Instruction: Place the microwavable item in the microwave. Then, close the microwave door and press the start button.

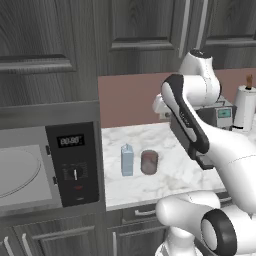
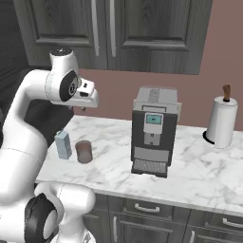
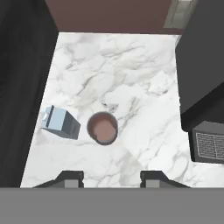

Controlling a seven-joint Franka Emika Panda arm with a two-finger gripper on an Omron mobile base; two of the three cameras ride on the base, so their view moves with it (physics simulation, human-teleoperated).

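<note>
Standing upright on the marble counter (image 1: 165, 177), the microwavable item (image 1: 149, 162) is a squat brownish-pink cup, just beside a light blue carton (image 1: 127, 160) on its left without touching it. Both sit toward the counter's near left part, with bare marble in front of them up to the near edge and more bare marble behind them up to the reddish back wall (image 1: 130, 97). From above, the cup's mouth is open and shows a pinkish-brown inside; whether that is a filling or the bottom cannot be told. The carton carries no writing that can be read.

The gripper (image 3: 111, 179) hangs high over the counter, looking down on the cup, its jaws spread wide with the cup in the gap well below them.

To the left, past the counter's edge, the microwave (image 1: 50, 160) stands open, its round pale turntable plate (image 1: 17, 172) bare. Its black control panel (image 1: 72, 162) has a lit display, digits too blurred to read.

To the right, well apart from the cup, stands a coffee machine (image 2: 153, 130) with a small blue screen, and farther right a paper towel roll (image 2: 220, 121).
</note>
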